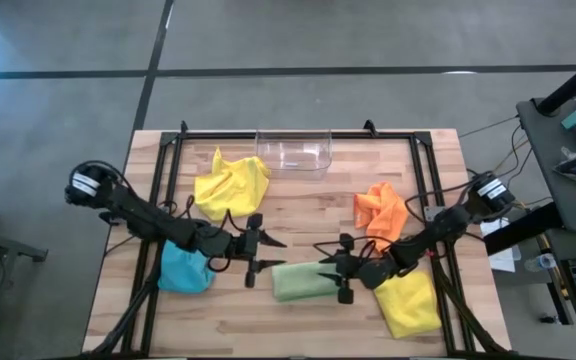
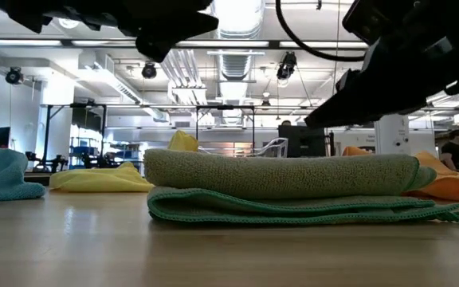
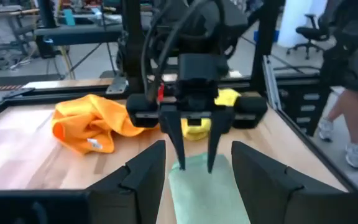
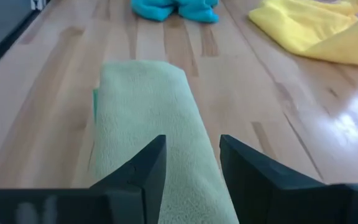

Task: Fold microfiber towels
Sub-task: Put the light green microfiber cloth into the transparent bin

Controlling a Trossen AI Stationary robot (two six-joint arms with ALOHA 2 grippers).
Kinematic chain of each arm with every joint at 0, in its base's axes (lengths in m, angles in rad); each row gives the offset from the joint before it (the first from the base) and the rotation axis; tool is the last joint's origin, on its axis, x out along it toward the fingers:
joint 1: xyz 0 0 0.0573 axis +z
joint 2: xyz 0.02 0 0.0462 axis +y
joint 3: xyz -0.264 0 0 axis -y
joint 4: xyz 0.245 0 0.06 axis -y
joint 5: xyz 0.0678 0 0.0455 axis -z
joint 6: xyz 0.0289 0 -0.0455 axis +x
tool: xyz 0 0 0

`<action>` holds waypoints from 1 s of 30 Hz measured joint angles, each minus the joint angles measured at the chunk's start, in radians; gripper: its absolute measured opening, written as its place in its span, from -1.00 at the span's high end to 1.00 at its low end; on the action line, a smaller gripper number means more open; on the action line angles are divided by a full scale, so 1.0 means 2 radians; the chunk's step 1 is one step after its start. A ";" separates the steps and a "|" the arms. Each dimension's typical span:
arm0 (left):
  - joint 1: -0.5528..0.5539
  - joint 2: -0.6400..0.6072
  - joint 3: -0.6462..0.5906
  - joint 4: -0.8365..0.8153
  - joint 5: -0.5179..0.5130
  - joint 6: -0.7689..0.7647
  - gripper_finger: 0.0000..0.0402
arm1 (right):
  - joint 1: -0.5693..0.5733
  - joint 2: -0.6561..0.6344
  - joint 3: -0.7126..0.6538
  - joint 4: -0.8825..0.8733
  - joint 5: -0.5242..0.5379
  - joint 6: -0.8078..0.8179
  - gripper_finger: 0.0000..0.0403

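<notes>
Folded green towel (image 2: 293, 187) centre, blue towel (image 2: 2, 175) left, possibly orange towel (image 2: 445, 183) right

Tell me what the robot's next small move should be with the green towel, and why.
Probably lift both grippers clear. The pale green towel already lies folded over itself, with the left gripper open at one end and the right gripper open at the other, neither visibly pinching it. The orange towel beside the right arm lies crumpled, so it looks like a sensible next pick.

Plain pale green folded microfiber towel (image 1: 303, 281); light blue (image 1: 185, 268), orange (image 1: 381, 212), two yellow towels (image 1: 231, 183) (image 1: 409, 303) lying; clear plastic bin (image 1: 293, 150).
</notes>
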 joint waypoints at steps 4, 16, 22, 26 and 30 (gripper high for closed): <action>0.001 -0.001 -0.003 -0.009 0.003 0.011 0.16 | 0.000 0.011 0.000 0.000 0.000 0.024 0.32; 0.016 -0.059 -0.007 -0.111 -0.007 0.011 0.16 | 0.009 0.014 0.000 0.004 0.001 0.017 0.30; 0.018 -0.052 -0.006 -0.109 -0.006 0.011 0.16 | -0.003 0.014 0.001 0.003 0.001 -0.010 0.30; 0.026 -0.051 -0.007 -0.109 -0.001 0.011 0.16 | -0.015 0.012 0.001 0.003 0.001 -0.030 0.30; 0.049 -0.050 -0.007 -0.111 0.006 0.013 0.16 | -0.031 0.012 0.001 -0.002 0.000 -0.039 0.30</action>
